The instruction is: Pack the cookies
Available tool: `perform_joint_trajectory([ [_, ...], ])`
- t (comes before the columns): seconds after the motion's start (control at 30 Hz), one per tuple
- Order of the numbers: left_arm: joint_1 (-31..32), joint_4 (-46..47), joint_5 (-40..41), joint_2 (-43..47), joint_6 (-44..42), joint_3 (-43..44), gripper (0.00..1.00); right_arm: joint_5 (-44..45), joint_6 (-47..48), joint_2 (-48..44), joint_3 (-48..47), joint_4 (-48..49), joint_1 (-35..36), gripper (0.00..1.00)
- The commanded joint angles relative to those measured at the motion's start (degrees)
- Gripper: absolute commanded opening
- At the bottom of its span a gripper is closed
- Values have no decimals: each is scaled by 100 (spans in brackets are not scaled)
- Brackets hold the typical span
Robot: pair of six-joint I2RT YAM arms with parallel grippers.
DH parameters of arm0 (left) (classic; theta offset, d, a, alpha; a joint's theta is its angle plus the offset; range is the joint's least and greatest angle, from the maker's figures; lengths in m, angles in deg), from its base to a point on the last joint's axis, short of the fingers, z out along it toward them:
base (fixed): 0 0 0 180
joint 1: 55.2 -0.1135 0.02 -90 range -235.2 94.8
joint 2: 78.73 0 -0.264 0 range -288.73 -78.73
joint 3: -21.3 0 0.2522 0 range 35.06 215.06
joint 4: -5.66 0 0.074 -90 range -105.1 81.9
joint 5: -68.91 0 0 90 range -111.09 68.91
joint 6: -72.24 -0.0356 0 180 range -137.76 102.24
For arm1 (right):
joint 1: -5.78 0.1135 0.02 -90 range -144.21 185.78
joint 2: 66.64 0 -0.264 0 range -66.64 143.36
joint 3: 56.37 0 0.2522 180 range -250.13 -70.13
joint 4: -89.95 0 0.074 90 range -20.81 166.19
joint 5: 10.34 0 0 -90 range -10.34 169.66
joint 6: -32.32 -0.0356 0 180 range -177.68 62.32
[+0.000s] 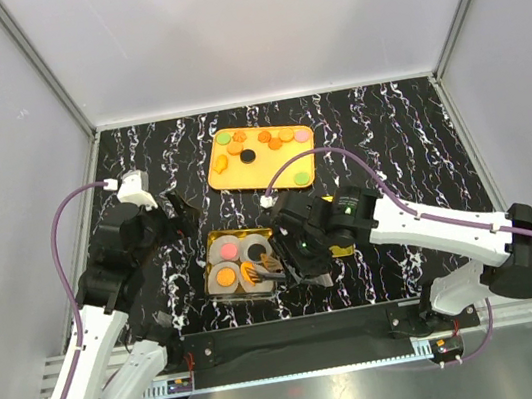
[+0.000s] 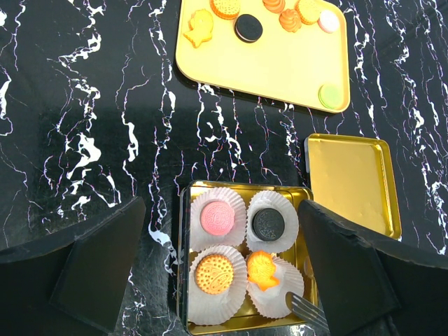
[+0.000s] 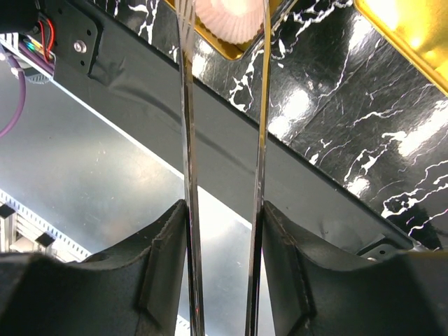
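Note:
A gold tin holds four white paper cups, each with one cookie: pink, black, round orange and fish-shaped orange. More cookies lie on the yellow tray, among them a black one and a green one. My left gripper is open and empty up behind and to the left of the tin. My right gripper is shut on metal tongs. The tongs' tip sits at the near right cup; nothing shows between its arms.
The tin's gold lid lies open side up just right of the tin. The yellow tray sits at the back of the black marble table. The table's near edge and metal frame are on the near side of my right gripper.

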Motion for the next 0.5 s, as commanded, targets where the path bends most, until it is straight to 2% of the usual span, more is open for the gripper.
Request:
perform_joint_trajectory([
  [0.0, -31, 209, 72, 43, 29, 0, 99, 293, -6, -79, -301, 20, 69, 51],
  [0.27, -31, 209, 81, 43, 29, -8, 99, 460, 38, 123, -337, 195, 69, 48],
  [0.47, -31, 209, 81, 35, 29, 0, 99, 767, 275, 597, -810, 222, 69, 47],
])
